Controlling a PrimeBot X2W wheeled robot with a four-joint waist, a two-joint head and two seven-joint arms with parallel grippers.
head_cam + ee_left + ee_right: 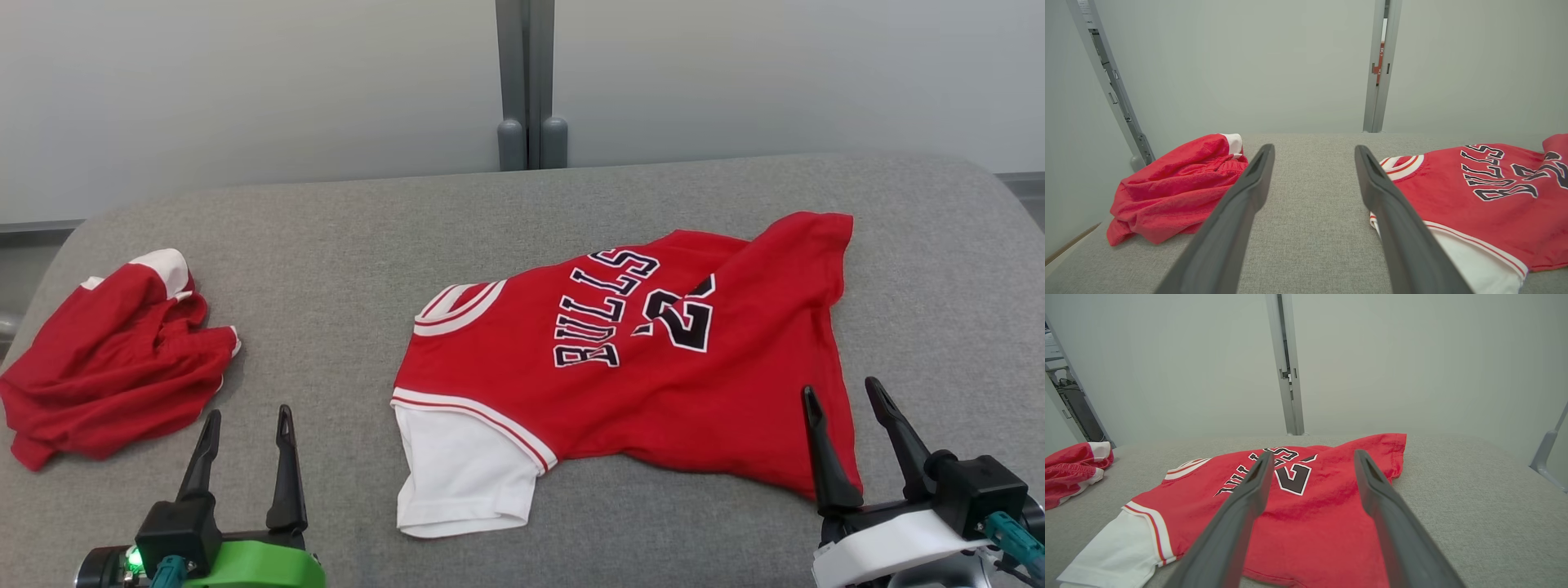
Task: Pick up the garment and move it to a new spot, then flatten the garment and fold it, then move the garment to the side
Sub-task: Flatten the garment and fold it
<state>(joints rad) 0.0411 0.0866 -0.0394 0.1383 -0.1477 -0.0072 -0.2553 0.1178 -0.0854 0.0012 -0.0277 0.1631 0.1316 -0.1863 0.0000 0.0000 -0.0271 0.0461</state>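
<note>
The garment [645, 359] is a red jersey with white sleeves and black "BULLS" lettering, lying mostly flat on the grey padded table [343, 245], neck to the left. It also shows in the left wrist view, garment [1486, 196], and the right wrist view, garment [1306, 498]. My left gripper [249, 425] stands open at the near edge, left of the white sleeve, with bare table between its fingers [1249, 192]. My right gripper [842, 396] stands open over the jersey's near right hem, holding nothing; only its left finger hovers above the red fabric.
A second red and white garment [114, 359] lies crumpled at the table's left end, also seen as a crumpled heap [1175, 192] and crumpled heap [1073, 465]. A pale wall with a grey post [525, 82] stands behind the table.
</note>
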